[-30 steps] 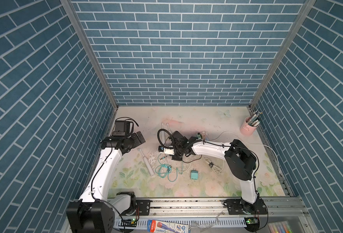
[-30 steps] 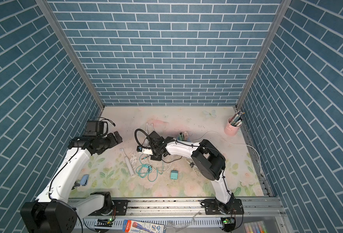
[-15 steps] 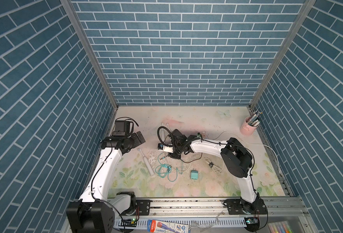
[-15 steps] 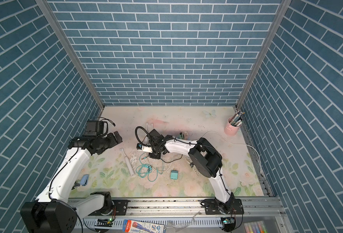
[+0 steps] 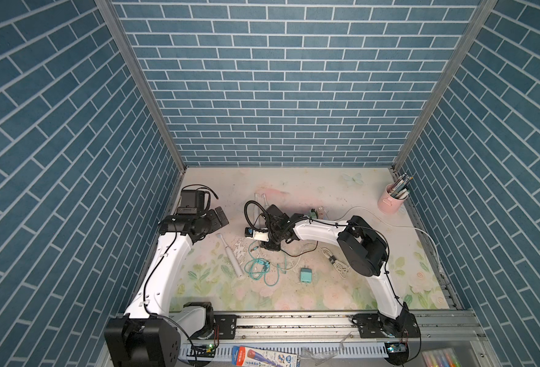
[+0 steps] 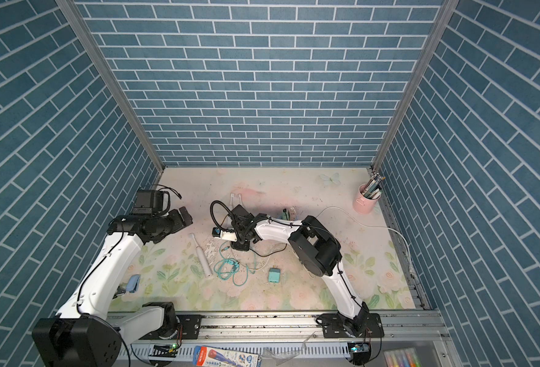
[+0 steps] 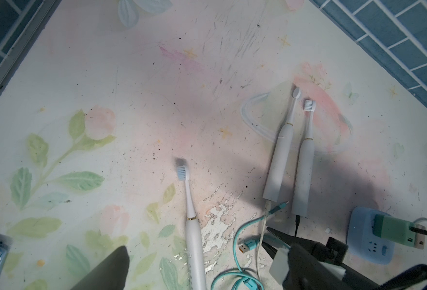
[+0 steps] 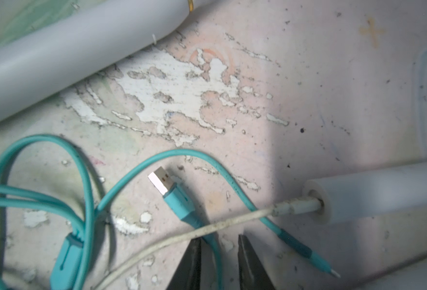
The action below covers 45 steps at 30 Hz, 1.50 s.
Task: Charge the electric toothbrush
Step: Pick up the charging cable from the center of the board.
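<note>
A white electric toothbrush (image 5: 230, 254) (image 7: 194, 241) lies loose on the floral mat, with no cable in it. Two more toothbrushes (image 7: 280, 155) (image 7: 305, 160) lie side by side further back. One of them (image 8: 383, 190) has a white cable (image 8: 232, 221) plugged into its base. A teal cable (image 5: 259, 267) lies coiled, its USB plug (image 8: 164, 185) free. My right gripper (image 8: 220, 238) (image 5: 270, 245) is low over these cables, jaws slightly apart, with the teal cable running loose between them. My left gripper (image 5: 221, 217) hovers wide open and empty to the left, both fingers (image 7: 106, 266) showing.
A teal wall adapter (image 5: 306, 275) lies toward the front. A blue power strip (image 7: 369, 236) holds a green adapter (image 7: 393, 229). A bundled white cable (image 5: 337, 263) lies by the right arm. A pink pen cup (image 5: 392, 198) stands at the back right. Blue brick walls enclose the mat.
My right gripper's jaws have parted from shut. The right arm has shifted slightly to the left. The left arm has not moved.
</note>
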### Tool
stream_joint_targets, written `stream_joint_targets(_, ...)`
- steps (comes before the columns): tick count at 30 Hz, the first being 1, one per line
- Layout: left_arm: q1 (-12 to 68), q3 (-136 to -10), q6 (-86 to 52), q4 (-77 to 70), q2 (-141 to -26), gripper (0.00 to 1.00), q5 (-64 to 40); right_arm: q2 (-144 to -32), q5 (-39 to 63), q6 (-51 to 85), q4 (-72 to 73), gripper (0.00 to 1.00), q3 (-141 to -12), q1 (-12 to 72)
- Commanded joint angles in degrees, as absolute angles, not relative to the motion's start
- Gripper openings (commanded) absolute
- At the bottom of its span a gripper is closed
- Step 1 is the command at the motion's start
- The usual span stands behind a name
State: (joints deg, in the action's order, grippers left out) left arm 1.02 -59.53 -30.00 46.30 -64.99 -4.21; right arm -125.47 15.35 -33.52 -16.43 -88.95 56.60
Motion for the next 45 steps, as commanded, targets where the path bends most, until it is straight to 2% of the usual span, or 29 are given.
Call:
stream_joint_targets(1, 0.7, -58.9, -29.4, 46.9, -64.8, 1.00, -3.8, -128.2, 18.6, -35.8, -19.0, 0.28, -88.7, 58.6)
stream_joint_targets(13, 0.7, -58.8, -29.3, 46.8, -64.8, 1.00, -3.9, -129.1, 24.2, -33.7, -17.2, 0.28, -89.4, 59.0)
stream_joint_targets(17, 0.7, -58.8, -29.4, 46.8, -64.6, 1.00, -3.8, -128.9, 24.7, -33.5, -17.9, 0.23, -89.3, 59.0)
stream_joint_targets(21, 0.7, -58.8, -29.3, 46.8, -64.7, 1.00, -4.0, -127.4, 19.7, -34.2, -17.2, 0.18, -87.5, 59.0)
stream_joint_targets(25, 0.7, -58.8, -29.4, 46.7, -64.6, 1.00, -4.1, -121.1, 16.7, -34.6, -12.2, 0.21, -82.2, 58.6)
stream_joint_targets(31, 0.7, -58.8, -29.3, 46.7, -64.3, 1.00, -3.9, -116.5, 20.2, -33.8, -11.5, 0.28, -83.0, 59.3)
stream_joint_targets(36, 0.7, -58.8, -29.3, 46.8, -64.3, 0.99, -3.7, -117.1, 22.5, -33.9, -12.2, 0.35, -85.2, 61.1)
stream_joint_targets(45, 0.7, -58.8, -29.3, 46.8, -64.1, 1.00, -3.6, -122.3, 22.8, -37.7, -17.8, 0.37, -88.0, 61.8)
